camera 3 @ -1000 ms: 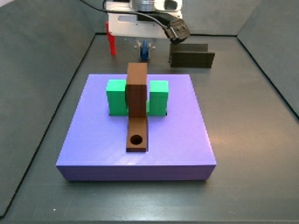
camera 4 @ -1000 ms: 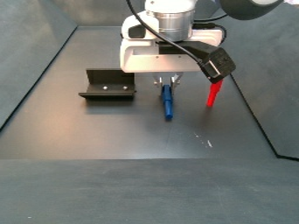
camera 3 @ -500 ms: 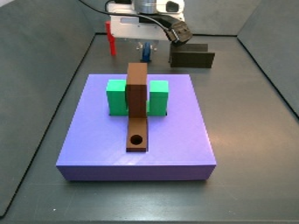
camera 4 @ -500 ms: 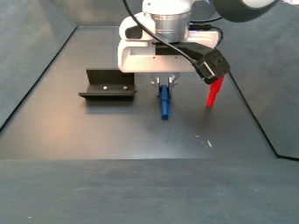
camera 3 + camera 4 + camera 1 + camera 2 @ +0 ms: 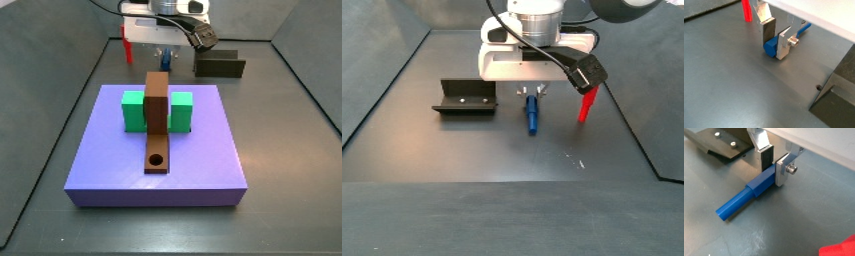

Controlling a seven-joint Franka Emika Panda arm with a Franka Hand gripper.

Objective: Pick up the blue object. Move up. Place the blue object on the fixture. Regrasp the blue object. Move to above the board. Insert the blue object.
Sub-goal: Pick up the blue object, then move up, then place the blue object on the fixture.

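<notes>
While low over the floor: pincer (image 5: pixel 772 164) straddles the blue object (image 5: pixel 745 198), plates at both sides, clamped on it.
Fixture (image 5: pixel 464 98): near, apart.
Blue object: flat on floor.
Advice: centre, pinch squarely, lift straight.

The tool (image 5: pixel 769 161) hangs low over the floor, fingers (image 5: pixel 784 169) pointing down, closed around the blue object (image 5: pixel 745 200)

Dark grey matte floor (image 5: pixel 476 200), low grey side walls (image 5: pixel 54 60), soft even light
</notes>
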